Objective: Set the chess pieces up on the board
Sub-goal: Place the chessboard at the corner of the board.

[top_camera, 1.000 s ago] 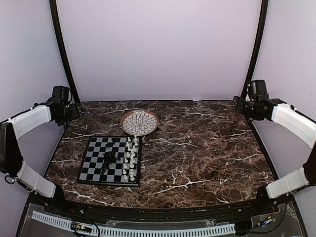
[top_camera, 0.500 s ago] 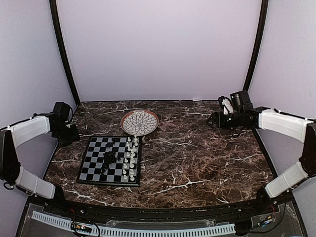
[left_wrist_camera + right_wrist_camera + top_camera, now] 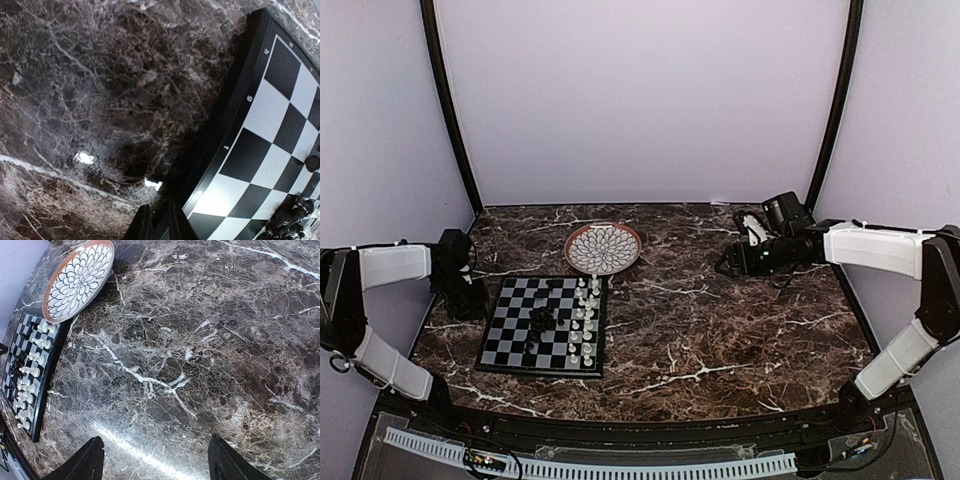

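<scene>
Just beside left pincer, the board

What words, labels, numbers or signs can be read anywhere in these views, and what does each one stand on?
Small black-and-silver checked chessboard: a few pale marks along its black border in the left wrist view, probably coordinate figures, too blurred and tilted to read.
Round brown-rimmed plate with white petal pattern: decoration only, no text.
Dark marble-patterned table: no text.
Nothing else readable shows in any view.

Dark marble table, pale lilac walls, black corner posts
</scene>
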